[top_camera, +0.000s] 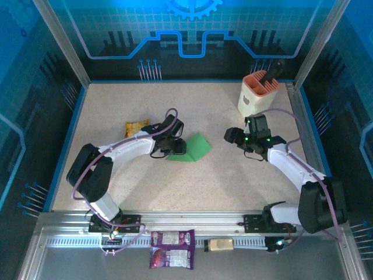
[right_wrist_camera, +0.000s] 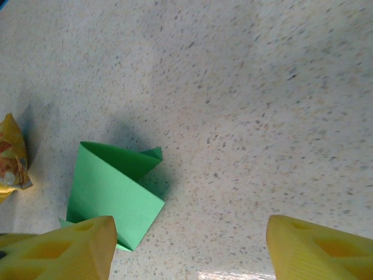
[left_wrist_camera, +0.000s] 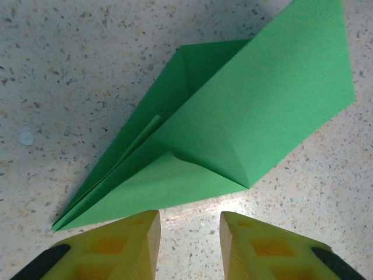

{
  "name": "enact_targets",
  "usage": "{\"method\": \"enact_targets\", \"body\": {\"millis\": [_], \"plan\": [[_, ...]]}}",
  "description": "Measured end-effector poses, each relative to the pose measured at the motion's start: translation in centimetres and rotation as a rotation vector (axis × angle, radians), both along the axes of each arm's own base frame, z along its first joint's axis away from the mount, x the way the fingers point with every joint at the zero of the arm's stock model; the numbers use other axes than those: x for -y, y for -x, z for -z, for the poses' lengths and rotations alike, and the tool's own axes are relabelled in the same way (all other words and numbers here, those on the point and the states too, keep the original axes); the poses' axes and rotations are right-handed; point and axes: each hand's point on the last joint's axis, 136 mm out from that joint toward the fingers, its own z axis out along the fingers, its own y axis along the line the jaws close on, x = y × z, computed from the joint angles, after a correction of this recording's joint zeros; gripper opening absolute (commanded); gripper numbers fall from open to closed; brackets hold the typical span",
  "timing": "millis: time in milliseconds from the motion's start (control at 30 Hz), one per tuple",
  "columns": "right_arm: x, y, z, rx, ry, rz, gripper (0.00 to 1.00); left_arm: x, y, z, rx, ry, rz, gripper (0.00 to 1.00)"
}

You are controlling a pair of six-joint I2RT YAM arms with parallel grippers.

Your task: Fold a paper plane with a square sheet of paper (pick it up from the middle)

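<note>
The square sheet of paper (top_camera: 192, 149) lies creased and partly folded near the middle of the table, a green shape with one narrow pointed end and raised flaps. In the left wrist view the paper (left_wrist_camera: 233, 116) lies just ahead of my left gripper (left_wrist_camera: 189, 224), whose yellow fingers stand apart over bare table. From above, the left gripper (top_camera: 169, 146) sits at the paper's left edge. My right gripper (top_camera: 236, 135) hovers to the paper's right, open wide. In the right wrist view the paper (right_wrist_camera: 111, 186) lies beside the left finger of that gripper (right_wrist_camera: 190, 227), with nothing held.
A yellow snack packet (top_camera: 137, 126) lies left of the paper, also at the left edge of the right wrist view (right_wrist_camera: 11, 154). A cream and orange holder (top_camera: 259, 96) with a black tool stands back right. A purple packet (top_camera: 172, 240) and a tan item (top_camera: 220, 244) rest on the near rail.
</note>
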Motion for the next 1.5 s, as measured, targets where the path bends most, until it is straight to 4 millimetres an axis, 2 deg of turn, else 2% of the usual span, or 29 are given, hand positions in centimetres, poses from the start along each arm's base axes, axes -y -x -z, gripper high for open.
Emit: {"method": "enact_targets", "body": {"millis": [267,400,567,733,1133,1333,1500], "plan": [[-3.0,0.5,2.0,-0.069,-0.037,-0.075,0.64,-0.2,-2.0,2.5,-0.051,0.069,-0.045,0.25],[-4.6,0.9,2.3,-0.080,-0.057,-0.109,0.63,-0.3,-2.7,4.2,-0.090,0.091,-0.080,0.22],[-5.7,1.0,2.1,-0.081,-0.084,-0.119,0.60,0.1,-2.9,4.8,-0.121,0.116,-0.111,0.18],[-8.2,1.7,3.0,-0.115,-0.119,-0.148,0.57,0.7,-3.0,5.8,-0.175,0.156,-0.183,0.15],[-12.4,3.7,6.2,-0.227,-0.198,-0.151,0.49,0.9,-3.0,6.0,-0.231,0.209,-0.307,0.11],[-12.9,3.8,8.1,-0.282,-0.233,-0.107,0.48,0.7,-3.1,6.1,-0.244,0.215,-0.332,0.11],[-13.4,3.5,8.7,-0.302,-0.265,-0.085,0.44,0.7,-3.1,6.1,-0.261,0.229,-0.346,0.11]]}}
